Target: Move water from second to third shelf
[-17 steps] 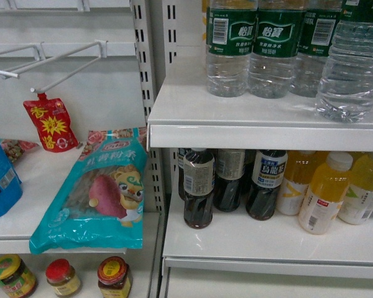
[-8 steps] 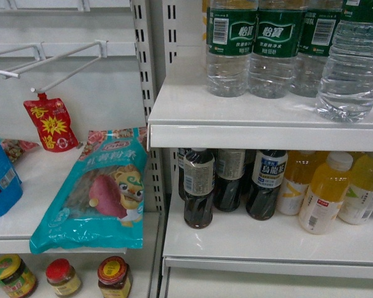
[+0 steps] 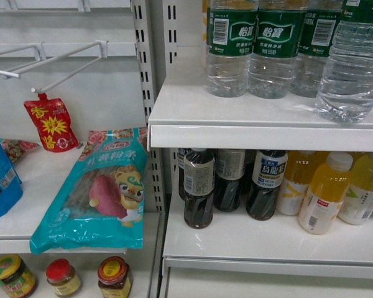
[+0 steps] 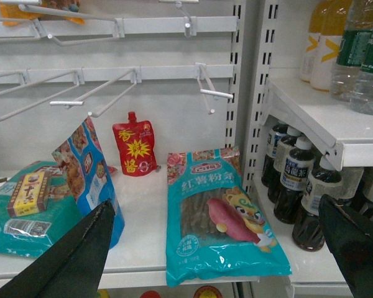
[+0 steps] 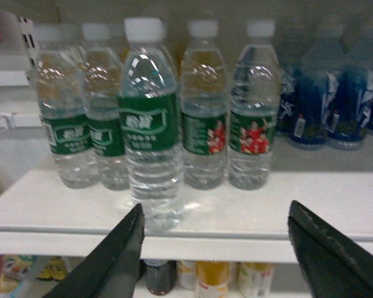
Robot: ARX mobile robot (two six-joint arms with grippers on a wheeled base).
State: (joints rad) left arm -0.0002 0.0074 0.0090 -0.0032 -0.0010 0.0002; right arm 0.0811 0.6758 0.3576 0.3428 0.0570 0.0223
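Several clear water bottles with green labels [image 3: 275, 43] stand on the upper white shelf [image 3: 261, 133] in the head view. One water bottle [image 3: 353, 68] stands nearer the shelf's front edge at the right. In the right wrist view that front bottle [image 5: 150, 124] is ahead of the row, and my right gripper [image 5: 216, 211] is open just before the shelf edge [image 5: 193, 239], slightly right of the bottle and holding nothing. My left gripper [image 4: 216, 203] is open over the left bay and also holds nothing. Neither gripper shows in the head view.
The shelf below [image 3: 267, 257] holds dark tea bottles [image 3: 199, 186] and yellow juice bottles [image 3: 326, 192]. In the left bay lie a teal sweet-potato noodle packet [image 3: 99, 192], a red pouch [image 3: 50, 124] and a blue bag [image 3: 0, 180]. Wire hooks [image 3: 62, 65] jut out above; jars [image 3: 113, 276] stand below.
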